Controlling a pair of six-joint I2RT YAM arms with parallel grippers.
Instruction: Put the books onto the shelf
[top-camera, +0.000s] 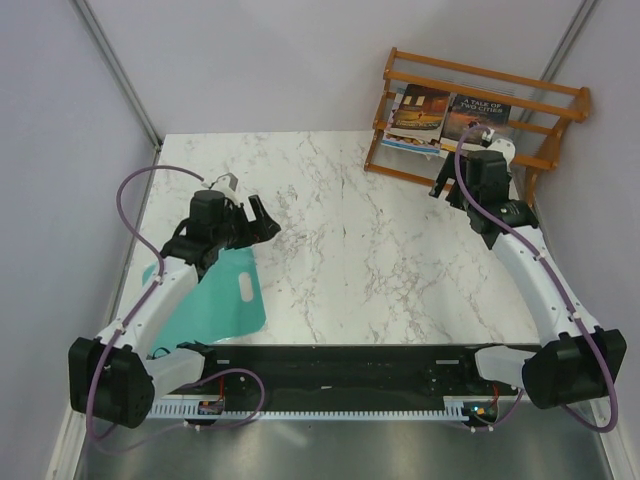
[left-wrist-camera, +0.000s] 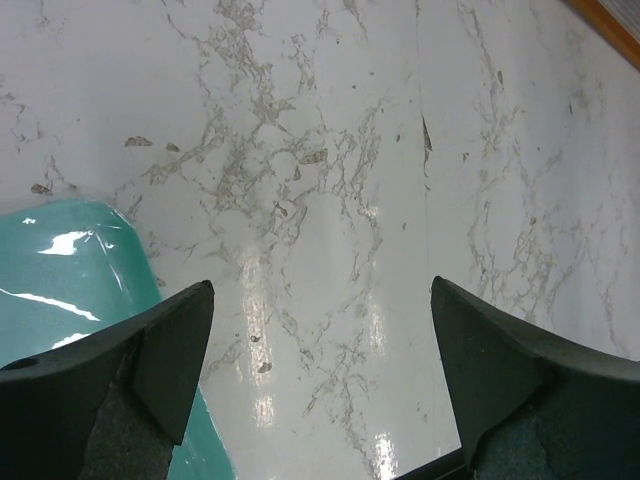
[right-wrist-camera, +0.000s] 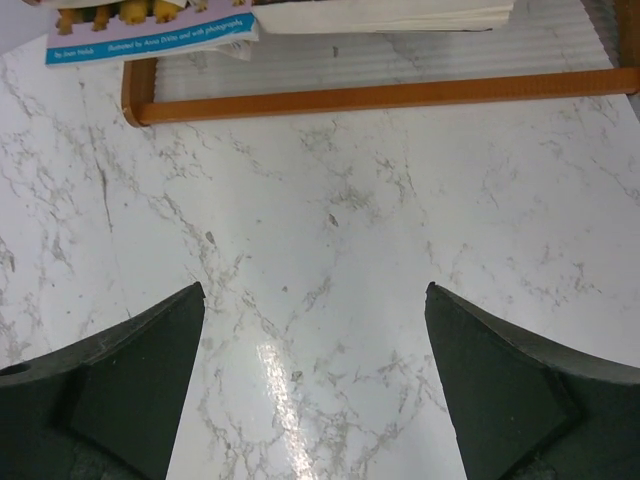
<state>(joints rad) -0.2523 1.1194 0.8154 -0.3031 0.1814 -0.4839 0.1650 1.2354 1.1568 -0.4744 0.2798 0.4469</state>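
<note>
Top external view: marble table (top-camera: 340, 260); the shelf (top-camera: 480, 110) stands at its far right corner, against the wall. Books seen on the shelf: dark red-brown book (top-camera: 420, 108) and "A Tale of Two Cities" (top-camera: 476, 115) side by side on the upper tier, covers facing out; light-blue book (top-camera: 408, 145) just below the dark red-brown one, only its lower edge showing. No other book can be made out from here. Right gripper (top-camera: 447, 190) sits just in front of the shelf's lower rail, jaws apart, nothing between them. Left gripper (top-camera: 265, 220) is over the left half of the table, well apart from the shelf, jaws spread and empty. Teal sheet (top-camera: 225, 295) lies flat at the table's left edge, partly under the left arm. Left wrist view: left gripper (left-wrist-camera: 320, 380) jaws wide open, only bare marble table (left-wrist-camera: 330, 150) between them; a corner of the teal sheet (left-wrist-camera: 70, 270) lies under the left finger. Right wrist view: right gripper (right-wrist-camera: 315, 390) jaws wide open over bare table (right-wrist-camera: 330, 230), holding nothing. The shelf's bottom rail (right-wrist-camera: 380, 95) crosses the top of the frame; the light-blue book (right-wrist-camera: 150, 30) overhangs its left end, and the pale page edge of a second book (right-wrist-camera: 380, 15) lies beside it, title not visible.
</note>
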